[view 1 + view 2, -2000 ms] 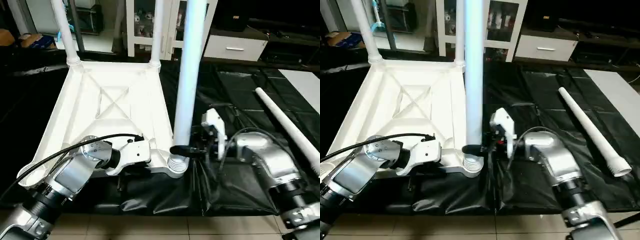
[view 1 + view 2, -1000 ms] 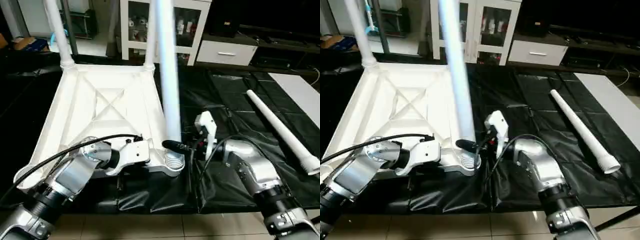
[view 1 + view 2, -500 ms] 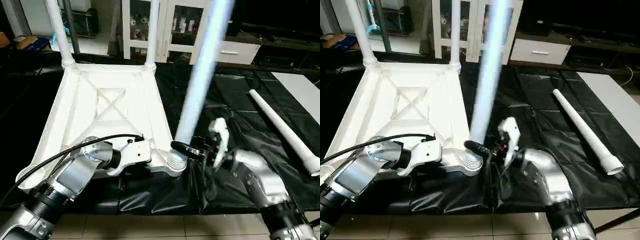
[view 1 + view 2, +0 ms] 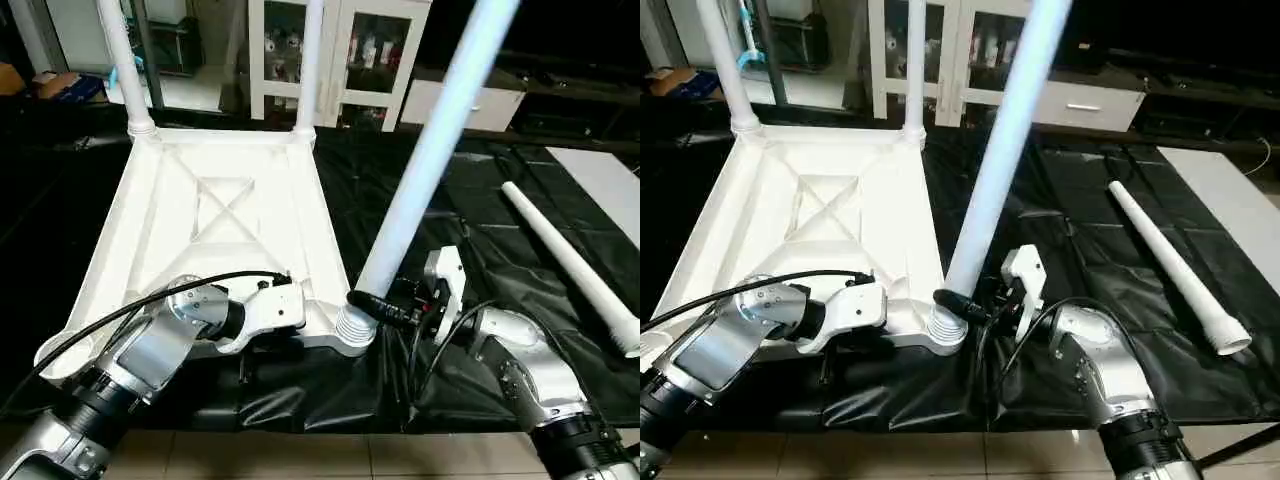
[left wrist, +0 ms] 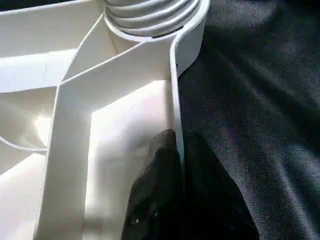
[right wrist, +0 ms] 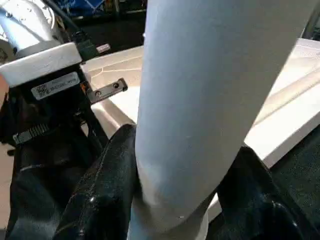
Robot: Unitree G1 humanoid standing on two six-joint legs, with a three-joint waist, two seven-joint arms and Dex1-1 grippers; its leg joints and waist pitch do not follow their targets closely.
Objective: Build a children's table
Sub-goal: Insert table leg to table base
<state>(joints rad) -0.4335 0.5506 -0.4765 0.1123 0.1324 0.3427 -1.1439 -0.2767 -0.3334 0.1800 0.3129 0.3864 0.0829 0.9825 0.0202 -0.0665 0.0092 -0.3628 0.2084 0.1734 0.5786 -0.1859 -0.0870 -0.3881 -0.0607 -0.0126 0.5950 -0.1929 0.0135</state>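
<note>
The children's table top [image 4: 230,200] lies upside down on a black sheet, its X-ribbed underside up. Two legs [image 4: 120,60] [image 4: 308,60] stand upright in the far corner sockets. A third leg [image 4: 430,150] has its threaded end in the near right socket [image 4: 355,328] and leans to the right. My right gripper [image 6: 185,165] is shut on this leg just above the socket. My left gripper [image 5: 177,142] is shut on the top's thin near rim, close to that socket. A fourth leg [image 4: 570,260] lies loose on the sheet at the right.
The black sheet [image 4: 480,200] covers the work surface, and tiled floor [image 4: 300,460] shows at its near edge. A white panel [image 4: 610,170] lies at the far right. White cabinets [image 4: 350,60] and a drawer unit [image 4: 450,100] stand behind.
The leg in my right gripper has swung from leaning left to leaning well to the right, with its foot still at the socket. My right forearm has shifted with it. The left arm holds still.
</note>
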